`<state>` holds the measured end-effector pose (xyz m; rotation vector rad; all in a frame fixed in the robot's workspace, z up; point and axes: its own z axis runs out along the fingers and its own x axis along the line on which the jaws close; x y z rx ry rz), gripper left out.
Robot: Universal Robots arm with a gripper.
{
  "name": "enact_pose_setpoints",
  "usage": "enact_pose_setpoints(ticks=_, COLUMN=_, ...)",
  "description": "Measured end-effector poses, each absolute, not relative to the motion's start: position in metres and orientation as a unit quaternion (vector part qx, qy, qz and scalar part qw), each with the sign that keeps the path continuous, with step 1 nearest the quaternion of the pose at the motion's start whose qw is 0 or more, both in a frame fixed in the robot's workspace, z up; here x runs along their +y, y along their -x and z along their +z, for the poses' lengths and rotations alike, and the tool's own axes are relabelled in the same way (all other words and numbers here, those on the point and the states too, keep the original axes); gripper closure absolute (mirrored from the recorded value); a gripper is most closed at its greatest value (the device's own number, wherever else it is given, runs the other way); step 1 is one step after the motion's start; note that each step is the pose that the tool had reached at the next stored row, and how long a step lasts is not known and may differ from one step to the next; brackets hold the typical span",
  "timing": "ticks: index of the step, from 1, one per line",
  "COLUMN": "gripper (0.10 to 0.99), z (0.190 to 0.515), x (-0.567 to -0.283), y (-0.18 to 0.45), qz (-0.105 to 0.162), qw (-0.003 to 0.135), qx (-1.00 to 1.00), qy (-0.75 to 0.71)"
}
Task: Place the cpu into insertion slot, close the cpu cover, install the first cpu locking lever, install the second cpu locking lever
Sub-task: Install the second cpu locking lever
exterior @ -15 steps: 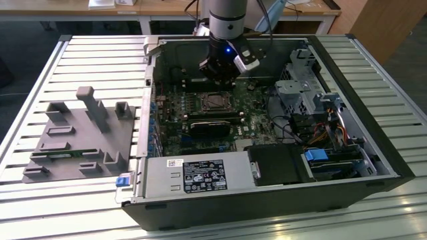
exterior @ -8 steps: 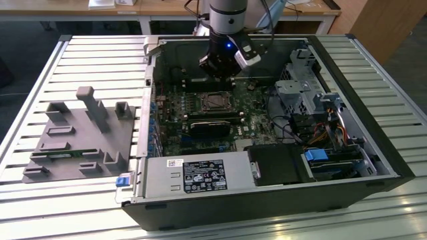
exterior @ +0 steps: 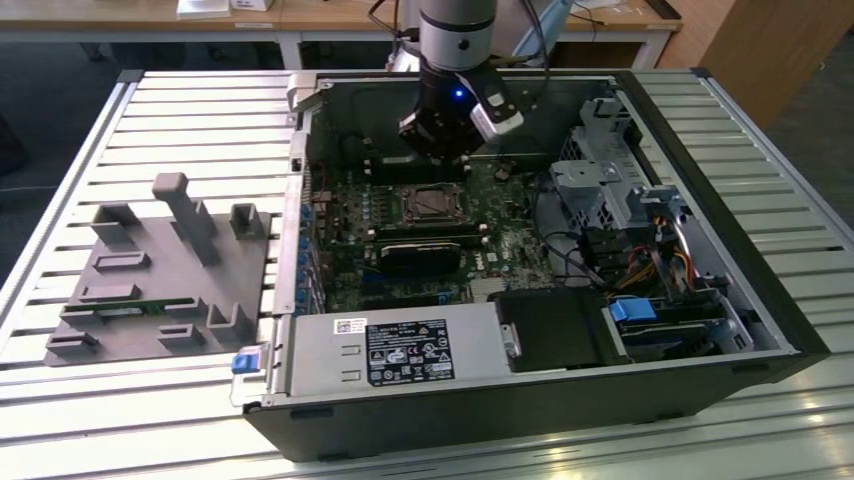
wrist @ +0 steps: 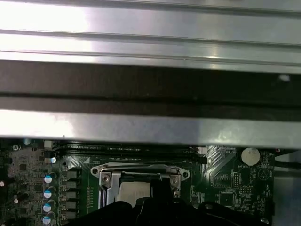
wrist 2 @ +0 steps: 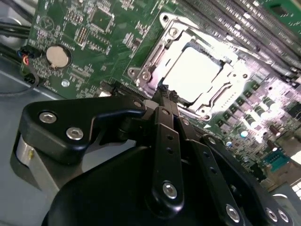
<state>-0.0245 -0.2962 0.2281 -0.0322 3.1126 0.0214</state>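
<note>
In the exterior view, the grey fixture lay left; the cpu sat in the insertion slot under the closed cpu cover. The gripper, fingertips together and empty, hovered just beside it. Lever status: indeterminate.

The hand hangs inside the open computer case, over the circuit board near the case's far wall. Just in front of the hand, nearer the camera in the exterior view, the socket sits in the board with the chip lying in it and the cover down around the chip. Further forward of the hand lies the heatsink, then the power supply at the case's near edge. To the exterior view's left of the hand, outside the case, a holder rests on the bench.
</note>
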Motion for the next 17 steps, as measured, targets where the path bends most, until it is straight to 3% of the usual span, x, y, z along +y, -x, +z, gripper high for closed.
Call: enact_pose_setpoints(ticks=17, gripper=0.980, z=0.233, x=-0.316, y=0.024, qz=0.007, qw=0.014, qx=1.000, qy=0.010)
